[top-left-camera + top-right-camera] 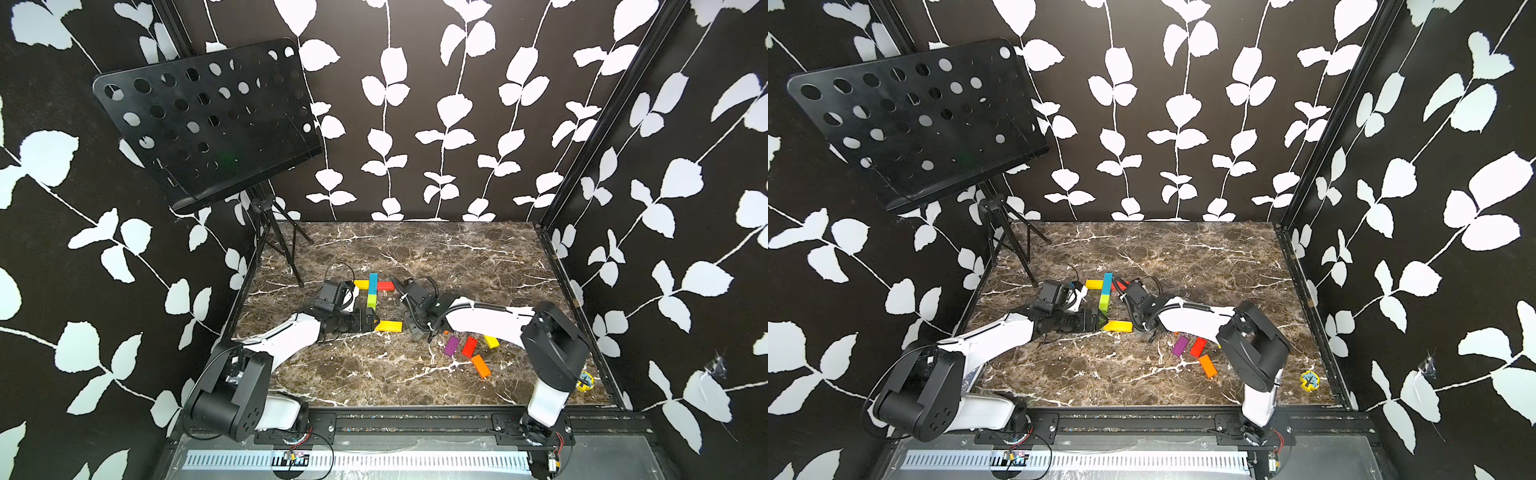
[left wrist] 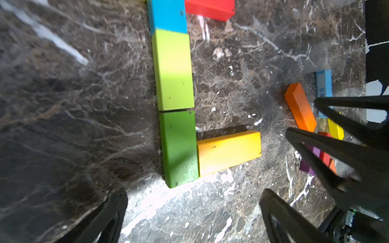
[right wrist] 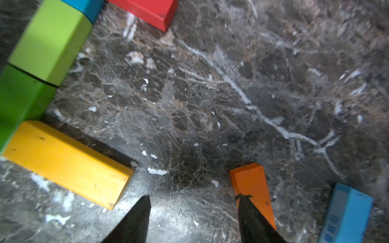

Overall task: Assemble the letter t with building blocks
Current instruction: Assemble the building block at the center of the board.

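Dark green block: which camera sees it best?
Left wrist: the dark green block shows whole there. Right wrist cuts it off at the picture's edge. In a top view only a sliver peeks out.

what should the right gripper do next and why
Probably lift the right gripper clear and back: its jaws stand apart with nothing between them, and the yellow foot block already lies against the dark green stem block, so the letter t looks complete.
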Robot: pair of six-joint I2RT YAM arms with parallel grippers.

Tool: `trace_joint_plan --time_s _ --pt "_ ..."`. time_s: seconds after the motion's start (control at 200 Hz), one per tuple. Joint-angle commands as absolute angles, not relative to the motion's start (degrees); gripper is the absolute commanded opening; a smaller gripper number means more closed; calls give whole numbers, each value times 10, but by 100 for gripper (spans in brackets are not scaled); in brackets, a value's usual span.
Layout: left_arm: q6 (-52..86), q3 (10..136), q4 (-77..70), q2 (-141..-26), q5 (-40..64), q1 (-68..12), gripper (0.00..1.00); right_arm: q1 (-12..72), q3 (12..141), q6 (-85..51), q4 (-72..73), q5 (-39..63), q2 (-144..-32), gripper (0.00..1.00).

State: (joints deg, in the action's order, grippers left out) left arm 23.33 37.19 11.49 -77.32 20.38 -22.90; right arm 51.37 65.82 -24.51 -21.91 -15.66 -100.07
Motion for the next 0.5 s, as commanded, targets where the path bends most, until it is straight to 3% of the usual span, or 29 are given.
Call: trace_joint_plan --time_s 0.0,0.12,0.23,0.495 --pt "202 401 156 -737 175 -242 99 516 638 -209 -202 -161 -944 69" --pt "180 429 193 -710 157 -262 99 515 613 -190 -201 -163 -895 77" --pt "176 440 197 -690 146 -279 99 513 570 -183 -184 -164 -847 98" --pt "182 449 187 -694 112 -332 99 502 482 -242 -202 -283 -751 99"
